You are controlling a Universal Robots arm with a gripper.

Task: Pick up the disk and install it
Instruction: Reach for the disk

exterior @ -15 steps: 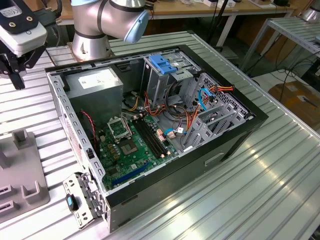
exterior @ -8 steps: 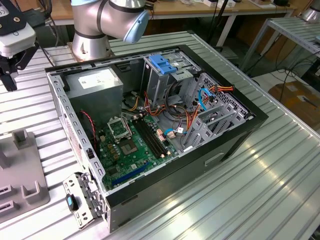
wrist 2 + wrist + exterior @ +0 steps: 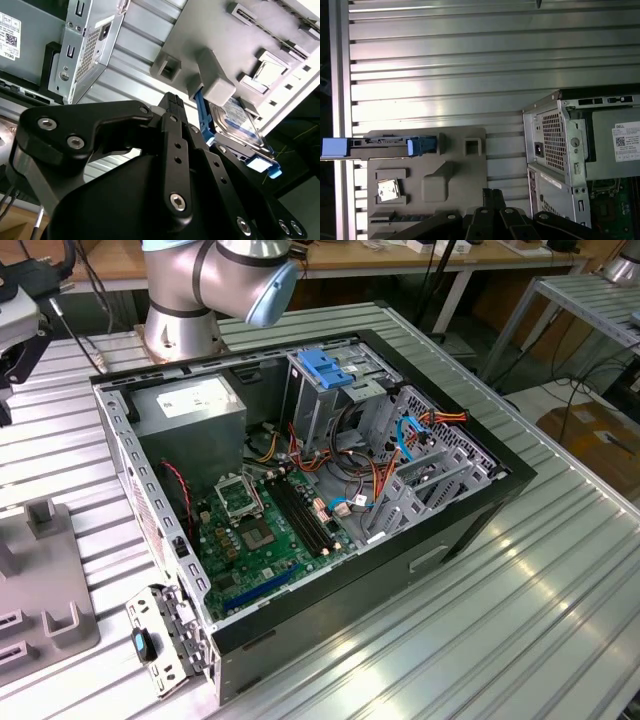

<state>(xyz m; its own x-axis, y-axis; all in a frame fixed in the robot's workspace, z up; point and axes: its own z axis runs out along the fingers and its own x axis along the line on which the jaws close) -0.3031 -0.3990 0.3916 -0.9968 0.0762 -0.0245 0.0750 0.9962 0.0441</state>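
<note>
gripper: black linked body, closest to the lens in both wrist views; it is shut, and nothing shows in its hold
disk: silver drive with a white-and-blue label in a blue carrier, standing on edge in a slot of the fixture plate, near the gripper and off to one side of it; seen edge-on in the first wrist view, the disk is apart from the gripper
fixture plate: grey moulded plate flat on the table, directly ahead of the gripper, with raised blocks and recesses; also seen in the second wrist view
silver square part: lies in a recess of the fixture plate, beside the disk's slot
computer case: on the far side of the gripper from the disk, its perforated rear panel facing the plate; in the exterior view the computer case lies on its side with the cover off
power supply: grey box with a white label, in a corner of the case
motherboard: green, on the case floor
blue bay bracket: at the top of the drive cage
table: ribbed aluminium slats under everything
arm: grey and pale blue joints, behind the case
</note>
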